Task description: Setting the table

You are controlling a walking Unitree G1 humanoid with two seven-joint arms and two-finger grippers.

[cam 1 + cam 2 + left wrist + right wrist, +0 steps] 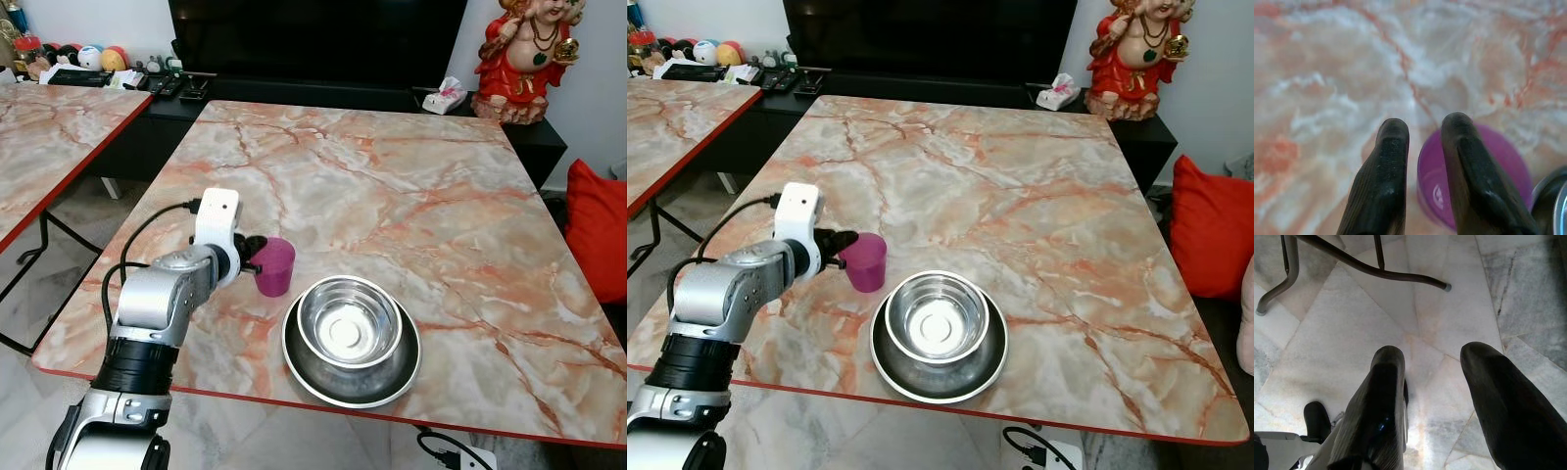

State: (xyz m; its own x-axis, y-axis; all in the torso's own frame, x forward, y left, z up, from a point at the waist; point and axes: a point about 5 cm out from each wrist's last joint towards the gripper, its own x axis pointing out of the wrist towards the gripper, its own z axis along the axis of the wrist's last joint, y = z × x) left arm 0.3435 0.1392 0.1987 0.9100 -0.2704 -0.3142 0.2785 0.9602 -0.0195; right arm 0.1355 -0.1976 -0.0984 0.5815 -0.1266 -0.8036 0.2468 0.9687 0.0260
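Observation:
A purple cup (275, 264) stands upright on the marble table (411, 186), just left of a steel bowl (350, 321) that sits in a wider steel plate (297, 360). My left gripper (253, 253) reaches the cup from the left. In the left wrist view one finger (1469, 166) is above the cup (1503, 156), across its rim, and the other finger (1383, 166) outside, with a gap between them. My right gripper (1442, 357) hangs open over the tiled floor.
A second marble table (49, 137) stands to the left, across a gap. A black TV unit (294, 93) with remotes, a tissue pack (446, 96) and a red figurine (524, 59) line the far side. A red cushion (600, 230) lies at the right.

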